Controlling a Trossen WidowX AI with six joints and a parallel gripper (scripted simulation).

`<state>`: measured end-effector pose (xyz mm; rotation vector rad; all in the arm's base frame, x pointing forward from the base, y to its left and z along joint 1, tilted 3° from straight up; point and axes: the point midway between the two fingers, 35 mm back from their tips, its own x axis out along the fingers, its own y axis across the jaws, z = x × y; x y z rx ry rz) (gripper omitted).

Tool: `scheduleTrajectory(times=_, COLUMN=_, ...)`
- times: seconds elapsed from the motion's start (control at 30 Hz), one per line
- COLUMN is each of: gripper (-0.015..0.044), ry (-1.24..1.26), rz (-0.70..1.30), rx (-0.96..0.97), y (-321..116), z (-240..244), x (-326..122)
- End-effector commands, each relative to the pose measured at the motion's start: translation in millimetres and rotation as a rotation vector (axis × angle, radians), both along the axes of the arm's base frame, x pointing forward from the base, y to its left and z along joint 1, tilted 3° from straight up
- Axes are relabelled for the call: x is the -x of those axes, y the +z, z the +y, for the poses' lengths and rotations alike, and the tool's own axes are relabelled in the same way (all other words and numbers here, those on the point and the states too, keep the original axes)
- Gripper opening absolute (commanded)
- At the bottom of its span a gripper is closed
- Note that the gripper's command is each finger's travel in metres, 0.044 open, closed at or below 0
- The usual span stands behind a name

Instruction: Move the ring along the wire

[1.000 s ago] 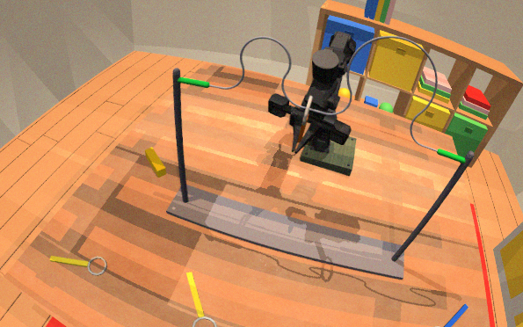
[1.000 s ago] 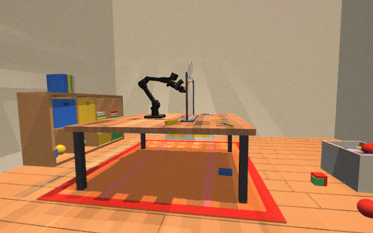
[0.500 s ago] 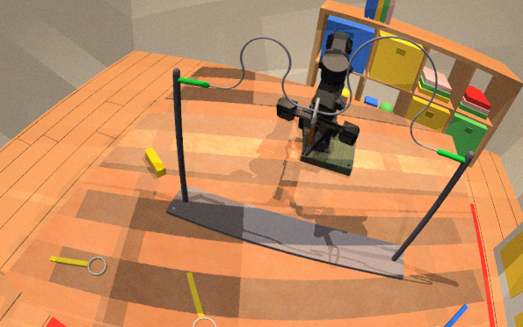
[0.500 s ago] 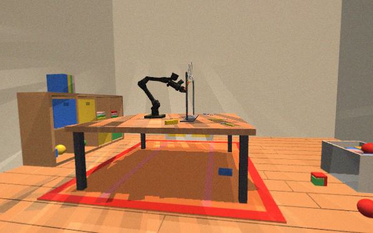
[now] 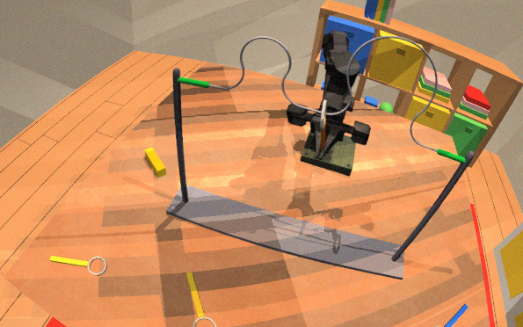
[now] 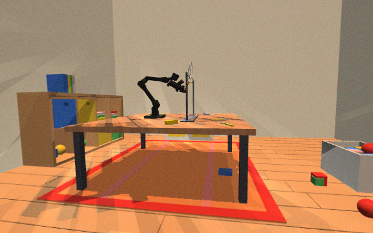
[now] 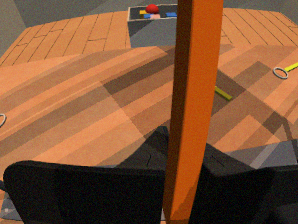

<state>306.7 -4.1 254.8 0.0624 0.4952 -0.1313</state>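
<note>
My gripper (image 5: 320, 154) (image 6: 185, 90) is shut on the orange handle (image 5: 323, 137) (image 7: 195, 90). The pale ring (image 5: 323, 107) is above the fingers, nearly edge-on in the top view, around the low middle stretch of the thin grey wire (image 5: 263, 38), between its two big arcs. Whether ring and wire touch cannot be told. One green part (image 5: 194, 83) is by the left post (image 5: 179, 141); the other green part (image 5: 451, 156) is by the right post (image 5: 432, 207). The ring is far from both. The wrist view shows the handle rising between the fingers; the ring is out of that view.
The posts stand on a grey base plate (image 5: 217, 213). A yellow block (image 5: 155, 163) (image 6: 171, 122) lies left of the left post. Yellow sticks (image 5: 69, 262) (image 5: 195, 294) with rings lie in front of the plate. A shelf (image 5: 454, 50) stands behind the arm.
</note>
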Motion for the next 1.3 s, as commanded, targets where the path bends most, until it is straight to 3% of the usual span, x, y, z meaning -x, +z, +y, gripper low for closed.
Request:
scheduleTrajectory(times=0.0, gripper=-0.015, ry=-0.002, rz=-0.009, rx=-0.069, y=4, z=12, x=-1)
scheduleTrajectory(times=1.27, gripper=-0.015, ry=0.02, rz=-0.038, rx=-0.845, y=63, z=110, x=-2)
